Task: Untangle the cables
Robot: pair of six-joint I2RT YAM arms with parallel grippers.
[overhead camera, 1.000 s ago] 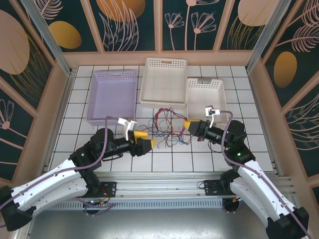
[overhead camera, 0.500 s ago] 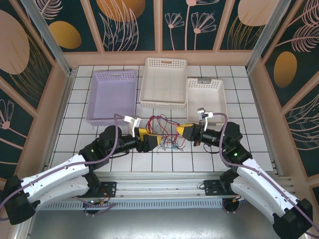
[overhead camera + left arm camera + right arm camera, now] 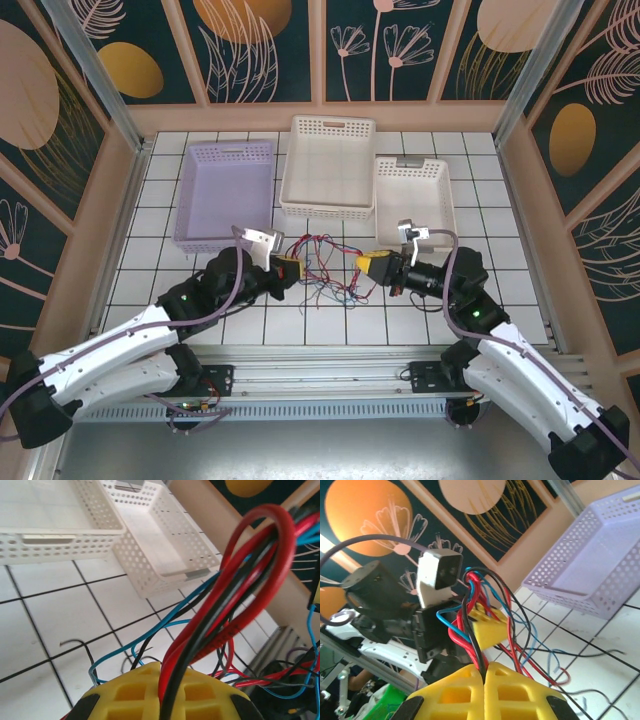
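Plainly, the left pincer (image 3: 167, 682) is pressed together on a bundle of the cables (image 3: 260, 575) — red, black and blue strands rise from between its yellow pads and bend over in a tight loop. The right pincer (image 3: 484, 672) is likewise closed, with red and black strands squeezed in the seam between its two pads and fanning up toward the other arm.

Seen from above, the two pincers face each other over the front middle of the desk (image 3: 140, 235), and the knot of cables hangs and sprawls between them, its loose ends trailing on the tiles just in front of the baskets. So the tangle's long axis runs side to side, from one pincer to the other — neither arm is nearer, since each holds its own end.

Behind the tangle stand a lilac basket (image 3: 225, 190), a big white basket (image 3: 328, 165) and a small white basket (image 3: 412, 190), all apart from the wires.

My guess is that the coming move depends on drawing the pincers apart along that side-to-side line, which may tighten the knot instead of loosening it.
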